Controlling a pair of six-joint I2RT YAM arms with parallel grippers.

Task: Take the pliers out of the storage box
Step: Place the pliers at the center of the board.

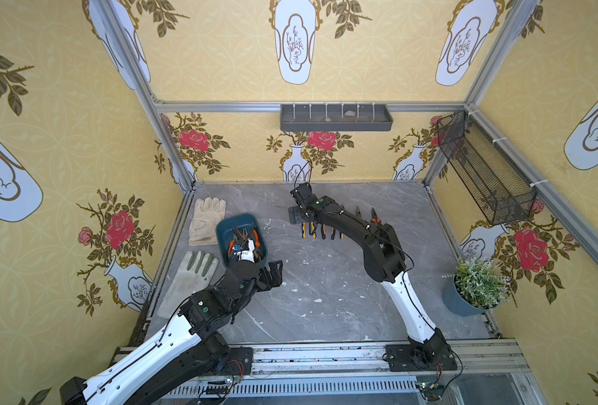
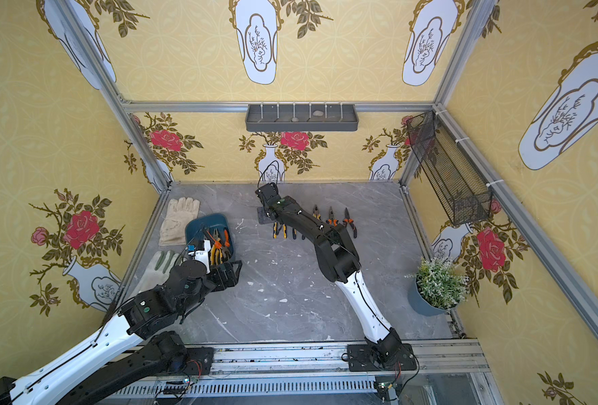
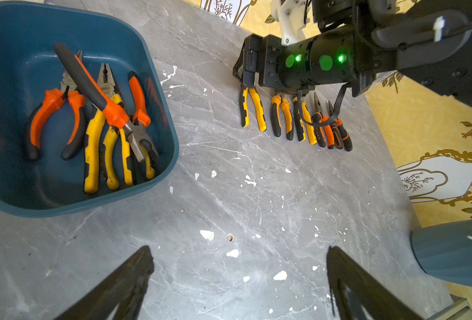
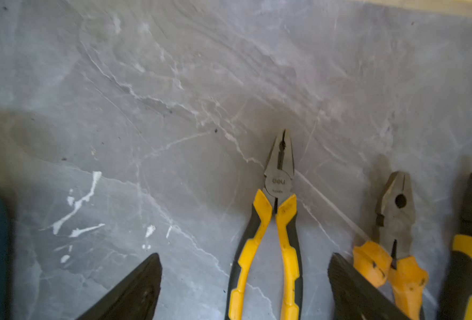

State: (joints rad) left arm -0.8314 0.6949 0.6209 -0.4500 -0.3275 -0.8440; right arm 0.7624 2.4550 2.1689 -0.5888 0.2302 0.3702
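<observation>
Pliers [image 4: 279, 181]: five rowed well apart from storage box [image 3: 63, 210], four left inside (overlapping); left gripper [image 3: 239, 277], right gripper [image 4: 244, 266] spread wide, empty.

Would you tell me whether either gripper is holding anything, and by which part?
Nothing is held: the left gripper and right gripper both stand open.

The grey marbled surface [image 1: 325, 287], flecked with white chips, carries a teal storage box [image 1: 236, 220] at 10 o'clock. Beside it, toward the edge, a cream glove [image 1: 207, 219] lies at 10 and a grey-green glove [image 1: 188, 280] at 9. Five pliers [image 3: 286, 113] lie in a row from 12 to 1, handles toward 6. A potted plant [image 1: 460, 303] stands at 4.
</observation>
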